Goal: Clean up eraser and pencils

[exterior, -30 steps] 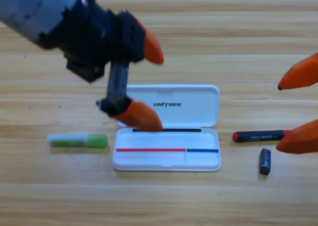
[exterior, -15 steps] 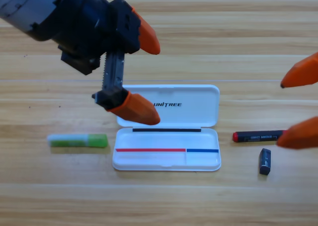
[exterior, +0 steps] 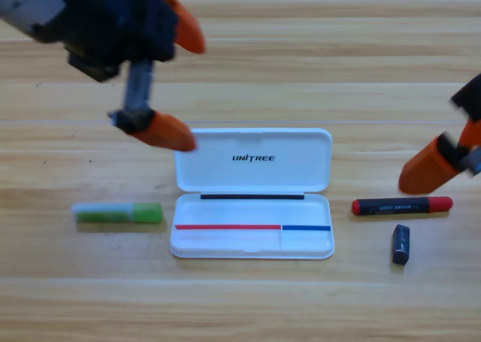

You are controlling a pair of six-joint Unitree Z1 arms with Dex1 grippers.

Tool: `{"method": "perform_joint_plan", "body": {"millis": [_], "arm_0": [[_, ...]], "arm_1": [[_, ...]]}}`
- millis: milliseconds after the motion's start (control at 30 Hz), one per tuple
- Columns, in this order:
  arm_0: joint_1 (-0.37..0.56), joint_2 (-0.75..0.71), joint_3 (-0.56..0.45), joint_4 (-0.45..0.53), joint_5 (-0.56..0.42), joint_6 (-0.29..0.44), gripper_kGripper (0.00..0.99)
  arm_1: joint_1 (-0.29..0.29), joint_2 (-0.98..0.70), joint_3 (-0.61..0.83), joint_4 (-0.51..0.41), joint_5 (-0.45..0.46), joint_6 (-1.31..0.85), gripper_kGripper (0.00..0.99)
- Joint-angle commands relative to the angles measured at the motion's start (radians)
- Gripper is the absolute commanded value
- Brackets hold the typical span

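While pencils [exterior: 402, 205] lie outside, case [exterior: 252, 237] gapes.

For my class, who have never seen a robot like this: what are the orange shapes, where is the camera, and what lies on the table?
One fixed camera looks straight down on a wooden table. The orange shapes are jaws of two robot arms. The left gripper, jaws open, hangs above the table at upper left, holding nothing. The right gripper shows at the right edge, partly cut off. An open white case lies in the middle. A green pencil lies left of it; a black pencil with red ends and a small dark eraser lie right.
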Motion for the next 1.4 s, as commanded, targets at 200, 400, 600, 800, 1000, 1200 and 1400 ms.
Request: {"method": "perform_joint_plan", "body": {"millis": [200, 400, 600, 800, 1000, 1200, 1400], "arm_0": [[0.350, 0.058, 0.152, 0.006, 0.009, 0.398, 0.976], [0.379, 0.106, 0.299, -0.083, 0.003, 0.466, 0.988], [0.379, 0.138, 0.428, -0.200, -0.011, 0.502, 0.988], [0.377, 0.189, 0.428, -0.209, 0.005, 0.478, 0.982], [0.379, 0.262, 0.368, -0.129, 0.006, 0.430, 0.977], [0.391, 0.351, 0.245, -0.029, 0.005, 0.404, 0.976], [0.419, 0.433, 0.139, 0.057, 0.000, 0.403, 0.971]], "arm_1": [[-0.103, 0.319, 0.030, 0.007, -0.063, 0.366, 0.985], [-0.146, 0.402, 0.090, -0.083, -0.008, 0.523, 0.945], [-0.152, 0.435, 0.106, -0.122, 0.041, 0.546, 0.922], [-0.166, 0.463, 0.106, -0.169, 0.052, 0.546, 0.862], [-0.181, 0.491, 0.106, -0.191, 0.052, 0.549, 0.861], [-0.181, 0.500, 0.109, -0.198, 0.079, 0.549, 0.726], [-0.181, 0.506, 0.111, -0.197, 0.125, 0.521, 0.259]]}}
